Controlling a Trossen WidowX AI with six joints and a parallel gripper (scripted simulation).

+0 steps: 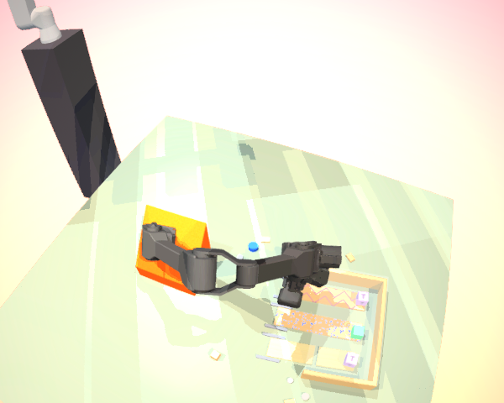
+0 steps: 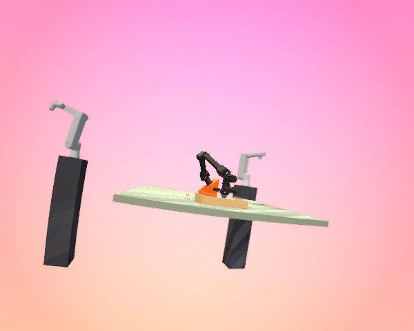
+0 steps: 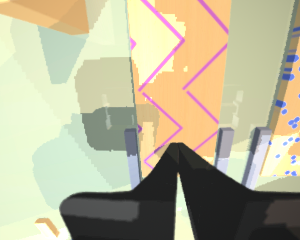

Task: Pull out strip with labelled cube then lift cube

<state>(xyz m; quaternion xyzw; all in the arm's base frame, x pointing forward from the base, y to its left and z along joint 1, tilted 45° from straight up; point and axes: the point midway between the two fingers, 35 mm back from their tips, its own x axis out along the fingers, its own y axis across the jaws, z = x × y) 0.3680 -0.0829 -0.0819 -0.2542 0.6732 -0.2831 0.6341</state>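
Note:
A zigzag-marked strip [image 1: 328,295] [image 3: 205,65] looks unbroken and carries a lilac cube [image 1: 362,298] lettered T at its far end. A dotted strip [image 1: 307,321] [image 3: 285,150] lies beside it with a teal cube [image 1: 358,332]. A plain pale strip [image 1: 286,350] has a gap before its far piece [image 1: 330,356], which bears another T cube [image 1: 350,359]. My gripper [image 3: 176,147] is shut and empty, pointing down over the near end of the zigzag strip, between two grey rails. In the top view the arm hides its fingertips. Height above the strip is unclear.
A wooden tray wall [image 1: 380,329] [image 2: 221,202] [image 3: 60,17] surrounds the strips' far ends. More grey rails [image 1: 267,358] [image 3: 257,152] stand by the other strips. An orange wedge [image 1: 178,221] is by the arm's base. A blue disc [image 1: 253,246] and small blocks [image 1: 350,257] [image 1: 215,354] lie around.

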